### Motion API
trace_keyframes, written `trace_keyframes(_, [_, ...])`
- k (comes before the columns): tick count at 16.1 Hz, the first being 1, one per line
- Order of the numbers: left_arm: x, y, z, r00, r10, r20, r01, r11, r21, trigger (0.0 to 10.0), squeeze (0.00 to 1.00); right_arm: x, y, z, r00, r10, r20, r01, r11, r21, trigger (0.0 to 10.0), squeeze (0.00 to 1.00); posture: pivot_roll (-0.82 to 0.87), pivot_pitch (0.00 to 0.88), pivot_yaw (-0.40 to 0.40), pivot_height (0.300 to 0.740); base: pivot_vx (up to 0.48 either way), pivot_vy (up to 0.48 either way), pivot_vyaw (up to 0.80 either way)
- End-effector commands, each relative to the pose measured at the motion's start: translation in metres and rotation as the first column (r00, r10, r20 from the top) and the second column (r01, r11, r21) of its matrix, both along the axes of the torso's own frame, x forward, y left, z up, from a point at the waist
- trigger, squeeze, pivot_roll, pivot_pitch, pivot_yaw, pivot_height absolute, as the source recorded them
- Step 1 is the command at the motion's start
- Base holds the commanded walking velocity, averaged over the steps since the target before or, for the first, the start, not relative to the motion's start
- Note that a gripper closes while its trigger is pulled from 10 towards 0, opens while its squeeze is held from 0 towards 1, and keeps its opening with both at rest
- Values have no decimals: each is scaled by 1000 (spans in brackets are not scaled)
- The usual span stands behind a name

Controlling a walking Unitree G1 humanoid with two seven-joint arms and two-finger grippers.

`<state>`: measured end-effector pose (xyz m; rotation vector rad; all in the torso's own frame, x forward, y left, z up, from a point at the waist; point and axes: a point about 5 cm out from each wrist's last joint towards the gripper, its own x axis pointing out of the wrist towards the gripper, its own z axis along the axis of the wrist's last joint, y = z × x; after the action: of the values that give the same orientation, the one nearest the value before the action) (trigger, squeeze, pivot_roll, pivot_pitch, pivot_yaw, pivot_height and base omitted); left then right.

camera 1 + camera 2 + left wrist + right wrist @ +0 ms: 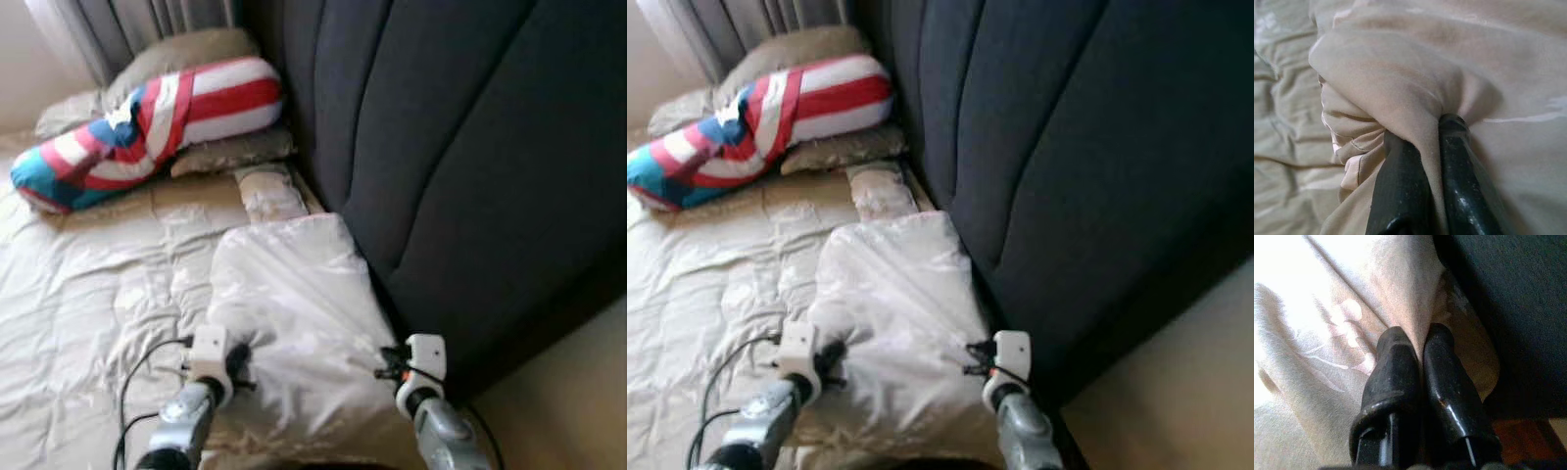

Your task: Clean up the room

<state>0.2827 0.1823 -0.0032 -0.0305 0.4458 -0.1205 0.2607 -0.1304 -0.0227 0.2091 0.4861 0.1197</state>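
left gripper [1430, 142] pinches pillow [294, 323] | right gripper [1418, 345] clamps its other edge | beside dark headboard [460, 147]

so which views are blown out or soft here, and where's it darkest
Right wrist view: the pale bedspread is blown out to white at one corner, while the dark headboard is near black. Left wrist view: evenly lit; the fabric fold pinched in the left gripper is sharp and the far bedding soft. Both eye views: slightly soft overall, with the striped pillow hazy.
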Motion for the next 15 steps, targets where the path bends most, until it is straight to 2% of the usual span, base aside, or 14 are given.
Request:
trace_keyframes(1, [14,-1,16,997,8,79,-8,1000,3,10000,0,-1,-20,0,998,-66,12,66,997,-29,10000,0,-80,79,-12,740,0,0,0])
trace_keyframes(8, [15,-4,17,997,6,82,-4,1000,-26,10000,0,0,-22,0,998,-57,-1,57,997,-54,10000,0,-80,69,-10,740,0,0,0])
trace_keyframes(15, [15,-5,17,996,5,84,-2,999,-34,10000,0,1,-22,-1,998,-61,-6,61,996,-68,10000,0,-79,61,-4,740,280,0,0])
